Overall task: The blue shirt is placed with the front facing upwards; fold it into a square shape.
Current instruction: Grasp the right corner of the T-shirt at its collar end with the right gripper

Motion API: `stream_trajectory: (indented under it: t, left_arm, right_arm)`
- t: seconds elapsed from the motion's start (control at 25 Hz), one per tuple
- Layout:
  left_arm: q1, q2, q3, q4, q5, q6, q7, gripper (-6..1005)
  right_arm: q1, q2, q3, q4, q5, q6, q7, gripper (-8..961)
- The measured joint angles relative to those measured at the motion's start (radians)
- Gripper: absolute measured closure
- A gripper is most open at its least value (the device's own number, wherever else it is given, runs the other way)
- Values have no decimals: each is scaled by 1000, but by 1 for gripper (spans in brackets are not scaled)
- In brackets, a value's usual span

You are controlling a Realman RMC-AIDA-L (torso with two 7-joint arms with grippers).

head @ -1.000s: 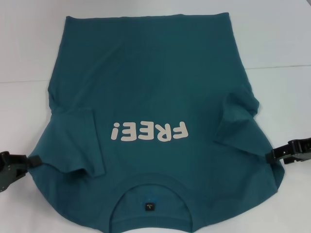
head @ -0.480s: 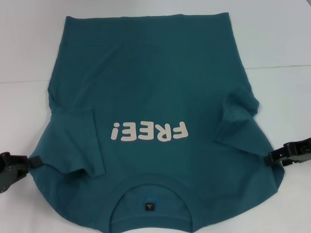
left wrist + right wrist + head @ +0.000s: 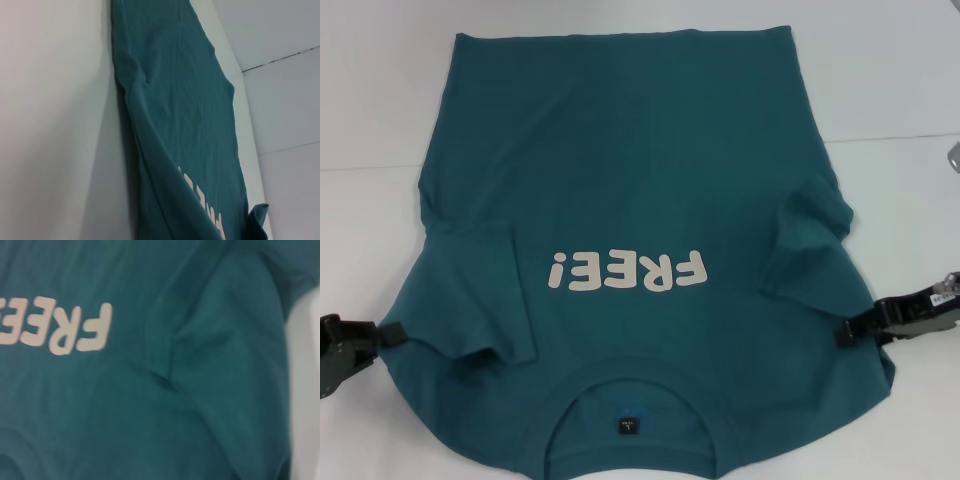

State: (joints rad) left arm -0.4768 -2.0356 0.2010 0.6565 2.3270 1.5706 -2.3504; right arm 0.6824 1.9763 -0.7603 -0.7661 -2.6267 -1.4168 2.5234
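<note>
The blue shirt (image 3: 620,200) looks soft and floppy; best held at its shoulders, where left claw (image 3: 388,335) and right claw (image 3: 845,333) sit, the left closed on the cloth, the right's grip unreadable.

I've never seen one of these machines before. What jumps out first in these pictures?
A big teal-blue T-shirt fills most of the white table, front up, with an off-white "FREE!" print across the chest and both sleeves folded inward. At the shirt's shoulders, a black claw sits on each side: the left claw at the fabric's edge, the right claw reaching in over the cloth.
</note>
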Motion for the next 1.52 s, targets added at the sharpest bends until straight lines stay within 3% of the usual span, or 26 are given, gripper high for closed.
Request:
stream_trajectory:
  t: [0.52,0.76,0.84,1.04,1.28,1.52]
  left_arm:
    - [0,0,-4,-2,-1,-5,-2,951]
    - [0,0,-5,-2,-2,-5,-4,949]
    - [0,0,-5,-2,-3,-4,-4,948]
    - [-1,0,-1,-2,-3,-4,-6,946]
    - [-3,3,6,-1,3,5,-6,944]
    - [1,6,43,34,48,68,4,941]
  right_arm:
    - [11,4,-4,-1,12,-11,-6,316]
    - [13,4,-4,-8,9,-25,-10,385]
    - [14,4,-4,-9,9,-28,-11,610]
    - [14,2,-4,-10,9,-32,-8,815]
    - [11,-7,1,-11,11,-54,-9,926]
    - [4,-24,2,-24,9,-124,-14,927]
